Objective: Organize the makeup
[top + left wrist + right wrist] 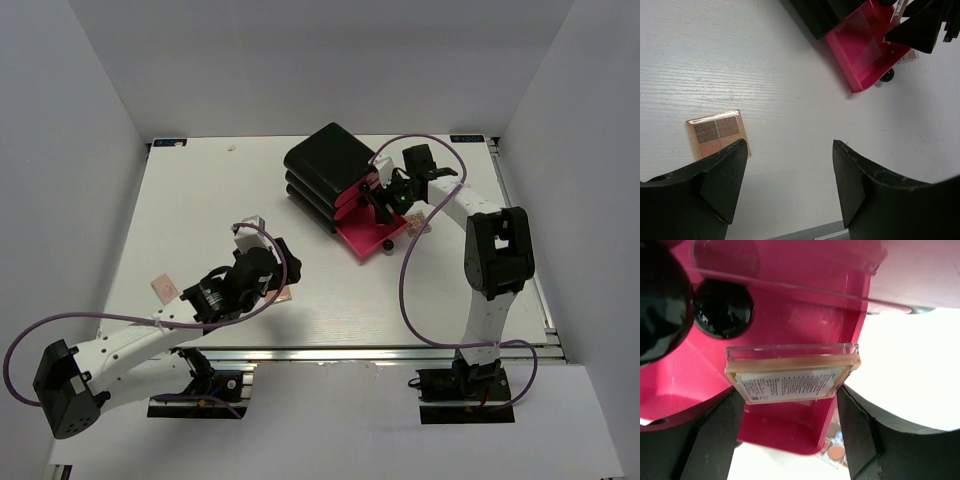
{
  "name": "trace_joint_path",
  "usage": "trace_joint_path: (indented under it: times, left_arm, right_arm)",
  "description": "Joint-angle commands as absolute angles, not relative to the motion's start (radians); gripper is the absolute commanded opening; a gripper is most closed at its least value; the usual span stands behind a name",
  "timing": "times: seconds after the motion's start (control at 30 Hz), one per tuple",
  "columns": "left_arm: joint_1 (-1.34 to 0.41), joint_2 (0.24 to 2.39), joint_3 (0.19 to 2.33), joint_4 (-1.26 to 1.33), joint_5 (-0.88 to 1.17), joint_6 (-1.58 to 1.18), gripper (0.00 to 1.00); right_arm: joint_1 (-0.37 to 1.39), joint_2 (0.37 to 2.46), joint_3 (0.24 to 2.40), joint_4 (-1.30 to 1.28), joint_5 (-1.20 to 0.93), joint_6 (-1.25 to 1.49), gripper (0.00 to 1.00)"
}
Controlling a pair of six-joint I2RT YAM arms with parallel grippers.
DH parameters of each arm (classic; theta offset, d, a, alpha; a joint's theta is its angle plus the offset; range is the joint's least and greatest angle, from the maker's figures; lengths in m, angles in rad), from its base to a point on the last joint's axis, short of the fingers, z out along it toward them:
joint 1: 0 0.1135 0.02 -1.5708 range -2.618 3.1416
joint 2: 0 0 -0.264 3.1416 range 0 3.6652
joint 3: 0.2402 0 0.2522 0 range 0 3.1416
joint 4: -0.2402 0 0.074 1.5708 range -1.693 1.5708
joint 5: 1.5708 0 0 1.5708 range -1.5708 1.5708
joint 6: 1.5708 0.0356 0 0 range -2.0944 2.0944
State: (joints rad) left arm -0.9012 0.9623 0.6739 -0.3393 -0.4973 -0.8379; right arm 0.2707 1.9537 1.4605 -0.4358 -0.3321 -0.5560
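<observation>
The square palette point(792, 374), pinched between the right gripper's point(789, 391) wide-set fingers over the open pink drawer point(805, 315), could catch the drawer wall if released tilted, while the left gripper point(790, 145) gapes empty beside an eyeshadow palette point(716, 132) on the table point(790, 75).

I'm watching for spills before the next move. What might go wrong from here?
1. The palette between the right fingers overhangs the pink drawer's side wall; released here, it might catch the wall and tip out onto the table.
2. The four-shade palette lies beside the open left fingers, not between them; closing now would likely miss or nudge it.
</observation>
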Motion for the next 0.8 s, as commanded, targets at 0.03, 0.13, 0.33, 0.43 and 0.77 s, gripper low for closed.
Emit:
trace_joint_path:
  times: [0.03, 0.13, 0.33, 0.43, 0.77]
  left_arm:
    - [-0.899, 0.971, 0.664, -0.35, -0.514, -0.847, 0.83]
    - [-0.899, 0.986, 0.661, -0.357, -0.523, -0.851, 0.89]
    - [-0.899, 1.063, 0.686, -0.403, -0.52, -0.865, 0.93]
    - [-0.899, 1.092, 0.69, -0.42, -0.512, -0.884, 0.94]
    - [-0.899, 1.169, 0.689, -0.422, -0.48, -0.911, 0.94]
  right_arm:
    - [0.281, 1.936, 1.493, -0.529, -0.321, -0.581, 0.21]
    - [0.288, 1.94, 1.485, -0.514, -0.321, -0.574, 0.38]
    - [0.287, 1.934, 1.487, -0.514, -0.344, -0.56, 0.52]
    - [0.285, 1.908, 1.471, -0.517, -0.356, -0.561, 0.58]
    - [0.284, 1.841, 1.417, -0.531, -0.382, -0.555, 0.69]
